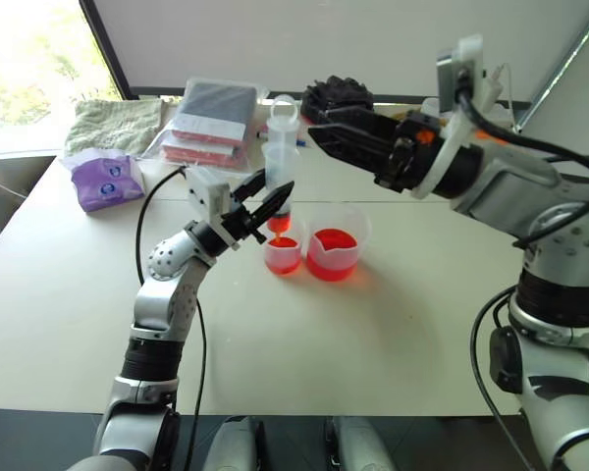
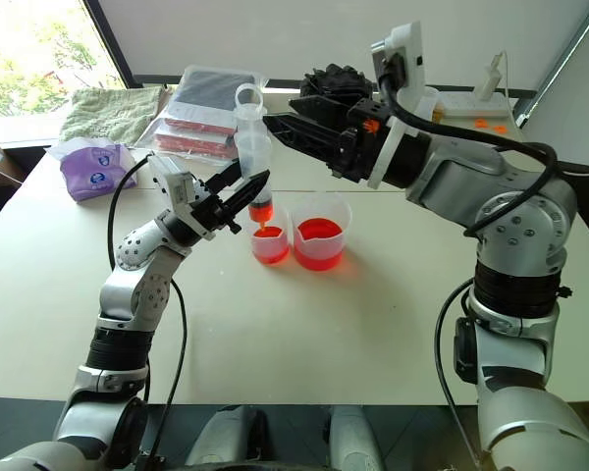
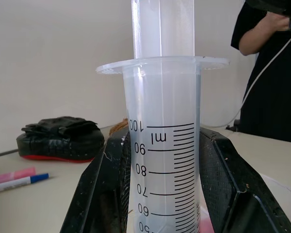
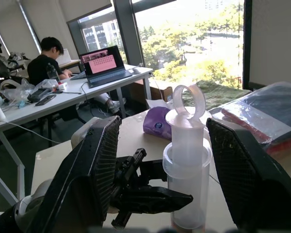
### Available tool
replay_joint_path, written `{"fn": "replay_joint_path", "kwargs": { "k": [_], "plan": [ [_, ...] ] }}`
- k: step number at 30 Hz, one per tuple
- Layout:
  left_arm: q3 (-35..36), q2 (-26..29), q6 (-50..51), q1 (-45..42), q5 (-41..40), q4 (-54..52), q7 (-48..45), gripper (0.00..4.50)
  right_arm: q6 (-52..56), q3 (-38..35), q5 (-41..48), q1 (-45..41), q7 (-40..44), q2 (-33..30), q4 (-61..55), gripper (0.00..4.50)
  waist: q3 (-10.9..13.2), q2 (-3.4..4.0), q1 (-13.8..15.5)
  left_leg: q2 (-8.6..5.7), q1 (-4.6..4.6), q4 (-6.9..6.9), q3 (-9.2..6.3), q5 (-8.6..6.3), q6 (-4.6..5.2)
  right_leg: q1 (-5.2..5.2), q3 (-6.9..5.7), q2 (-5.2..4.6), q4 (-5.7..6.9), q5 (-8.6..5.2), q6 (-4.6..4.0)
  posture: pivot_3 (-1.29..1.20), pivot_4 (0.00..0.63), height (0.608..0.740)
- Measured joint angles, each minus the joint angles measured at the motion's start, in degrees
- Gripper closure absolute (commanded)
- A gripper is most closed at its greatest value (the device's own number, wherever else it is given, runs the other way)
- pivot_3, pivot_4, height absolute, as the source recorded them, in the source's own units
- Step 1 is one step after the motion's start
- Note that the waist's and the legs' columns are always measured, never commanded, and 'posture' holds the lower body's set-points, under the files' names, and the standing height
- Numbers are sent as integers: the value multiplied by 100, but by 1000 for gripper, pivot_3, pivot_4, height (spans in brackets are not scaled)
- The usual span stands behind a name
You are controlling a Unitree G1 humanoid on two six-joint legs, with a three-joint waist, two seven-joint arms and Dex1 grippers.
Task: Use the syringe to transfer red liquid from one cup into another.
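The syringe [image 1: 281, 147] stands upright, its orange tip [image 1: 278, 225] in the mouth of the narrower cup [image 1: 283, 255], which holds red liquid. My left gripper [image 1: 272, 201] is shut on the upper barrel; the left wrist view shows its fingers [image 3: 99, 194] pressed against both sides of the graduated barrel [image 3: 162, 145]. The wider spouted cup [image 1: 332, 253], with red liquid too, stands just right of the narrower one. My right gripper [image 1: 312, 126] is open, level with the plunger top. In the right wrist view its fingers [image 4: 94, 165] flank the plunger ring [image 4: 189, 101] without touching it.
At the table's far left lie a purple tissue pack [image 1: 108, 182], a pale towel [image 1: 113, 123] and a plastic bag of flat packs [image 1: 211, 123]. A black bundle [image 1: 339, 96] sits behind the cups. Pens [image 3: 17, 179] lie near it. A person [image 3: 271, 73] stands beyond the table.
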Motion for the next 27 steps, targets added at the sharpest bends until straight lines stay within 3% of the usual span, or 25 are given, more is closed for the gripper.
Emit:
{"fn": "replay_joint_path", "kwargs": {
  "k": [9,27],
  "plan": [
    [-16,-17,-85,-3,96,51,12,3044,-224,382,-973,-222,-415,483,344,1575,0,0,-3,0,0,-1,1,0,0,-2,-2,0,0,0,0,0,150,740],
    [-37,-25,-93,0,134,51,39,3044,-306,444,-1770,-568,-672,1125,692,1575,0,0,-10,0,0,-2,2,0,0,-4,-3,0,1,0,0,0,150,740]
  ]
}}
